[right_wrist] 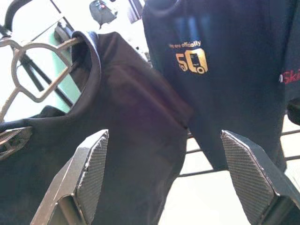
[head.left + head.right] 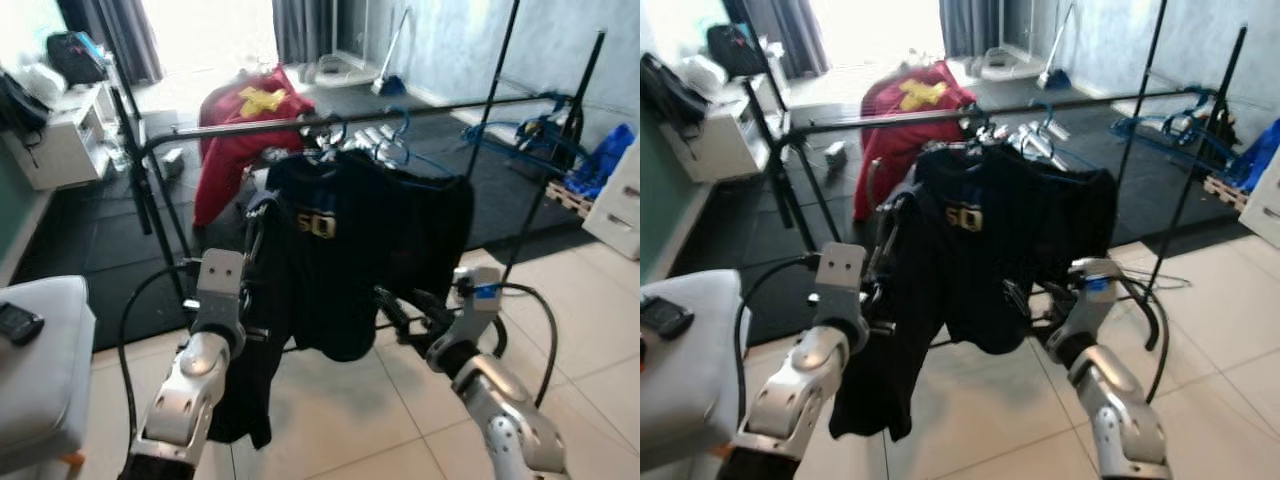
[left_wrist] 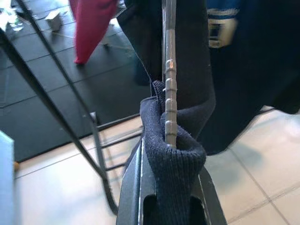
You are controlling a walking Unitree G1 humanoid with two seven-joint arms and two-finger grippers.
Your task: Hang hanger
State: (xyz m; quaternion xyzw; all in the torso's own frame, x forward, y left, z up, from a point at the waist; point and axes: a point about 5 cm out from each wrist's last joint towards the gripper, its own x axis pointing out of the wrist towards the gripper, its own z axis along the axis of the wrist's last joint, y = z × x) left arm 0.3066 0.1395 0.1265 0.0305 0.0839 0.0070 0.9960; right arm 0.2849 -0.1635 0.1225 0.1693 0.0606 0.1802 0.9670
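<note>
- The hanger [image 3: 169, 93], a grey ridged bar draped in a dark knit garment [image 3: 174, 164], stands upright at the centre of the left wrist view; its hook is cut off at the top edge.
- The left gripper [image 3: 166, 199] is clamped on that hanger and cloth, its two fingers mostly buried under the knit.
- In the left eye view this garment hangs at lower centre-left, and the gripper itself is visible against it.
- The right gripper [image 1: 176, 176] is spread wide, nothing between its two fingers, facing the dark garment.
- One rail [image 2: 330, 120] crosses the upper middle, carrying one navy shirt [image 2: 385, 250] printed "50", with one red garment [image 2: 235, 140] beyond it.
- Several hangers near the rail's centre blur together; their count is unclear.
</note>
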